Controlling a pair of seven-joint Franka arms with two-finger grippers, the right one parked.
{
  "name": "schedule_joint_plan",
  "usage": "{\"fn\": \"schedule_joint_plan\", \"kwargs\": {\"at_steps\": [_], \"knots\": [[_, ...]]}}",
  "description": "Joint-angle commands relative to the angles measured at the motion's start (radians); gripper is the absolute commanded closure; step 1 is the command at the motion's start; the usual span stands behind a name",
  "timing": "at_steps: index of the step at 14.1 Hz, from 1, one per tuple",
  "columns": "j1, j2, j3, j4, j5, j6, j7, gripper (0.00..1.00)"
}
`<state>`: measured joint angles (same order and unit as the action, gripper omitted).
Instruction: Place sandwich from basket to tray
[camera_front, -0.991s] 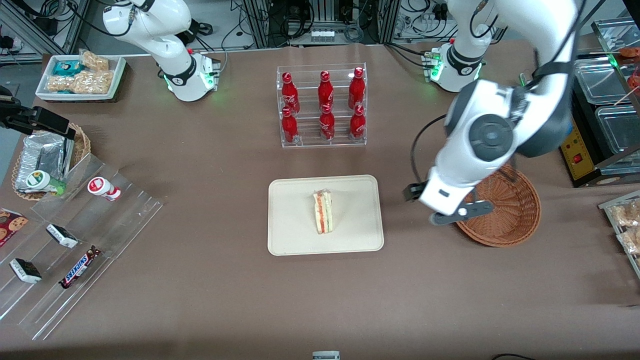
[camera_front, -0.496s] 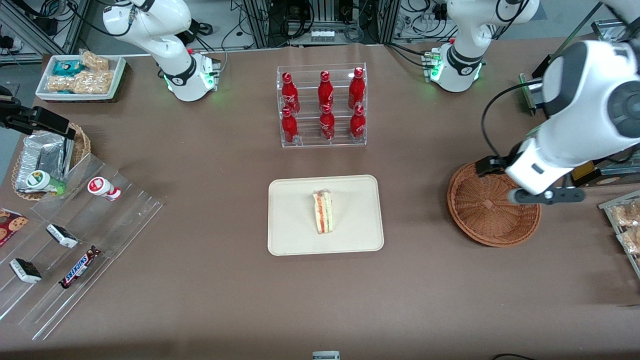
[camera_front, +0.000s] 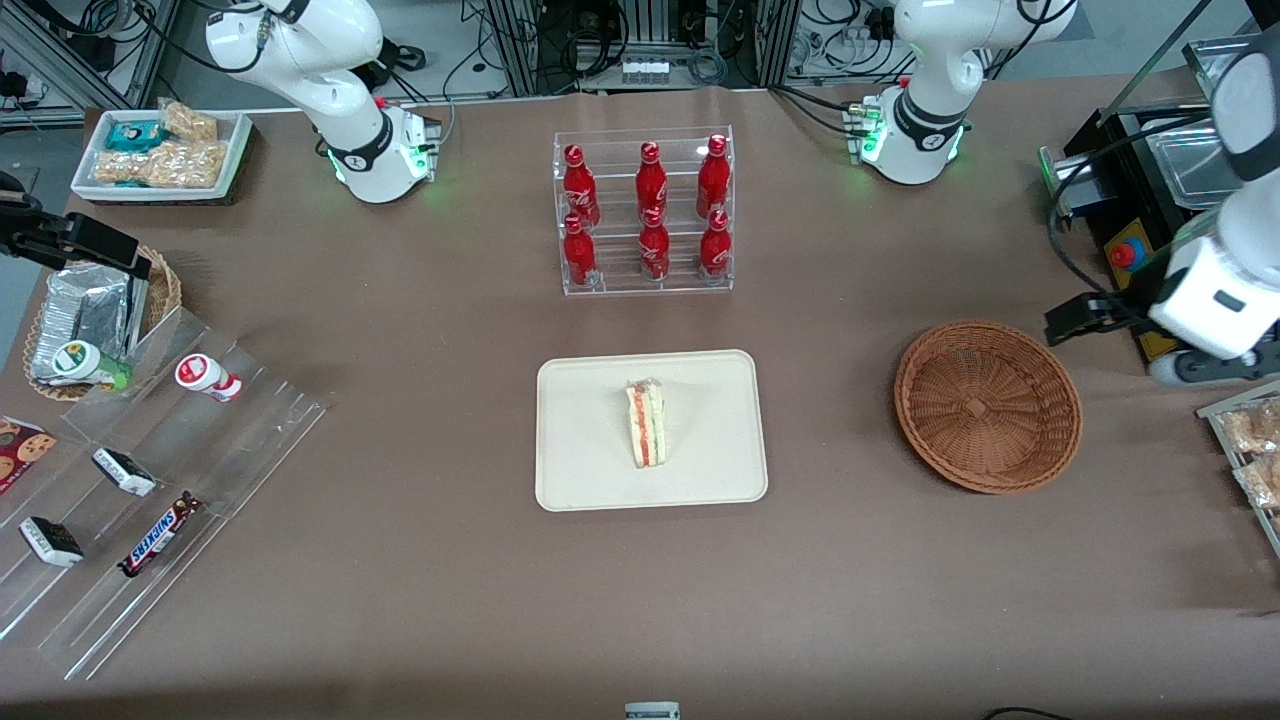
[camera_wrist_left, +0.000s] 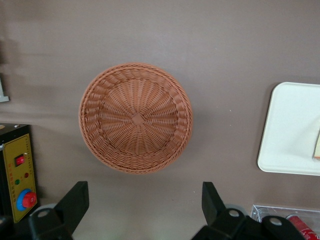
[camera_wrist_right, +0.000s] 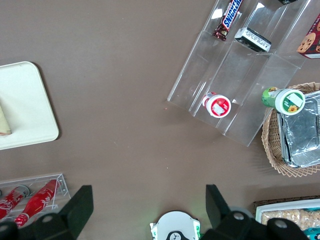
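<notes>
1. The small triangular sandwich (camera_front: 646, 423) with a red-orange filling lies on the flat cream-beige rectangular tray (camera_front: 590, 470), at the front view's centre.
2. The round reddish-brown wicker basket (camera_front: 987, 405) sits right of centre.
3. The left arm's gripper (camera_wrist_left: 145, 207) hangs at the right edge, partly cut off there; its black fingers (camera_wrist_left: 74, 202) stand wide apart, holding nothing.

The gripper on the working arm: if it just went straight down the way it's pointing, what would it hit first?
Most likely the basket. The gripper hangs open, pointing down over the empty basket, though how near the rim is uncertain.
</notes>
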<state>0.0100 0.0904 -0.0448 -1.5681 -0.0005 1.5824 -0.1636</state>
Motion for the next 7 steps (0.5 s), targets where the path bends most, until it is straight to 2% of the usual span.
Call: {"fn": "schedule_joint_plan", "kwargs": {"at_steps": [1, 7], "knots": [[0.028, -0.026, 0.008, -0.018, -0.009, 0.005, 0.007, 0.00], [0.038, -0.035, 0.017, -0.018, -0.018, 0.004, 0.006, 0.00]]}}
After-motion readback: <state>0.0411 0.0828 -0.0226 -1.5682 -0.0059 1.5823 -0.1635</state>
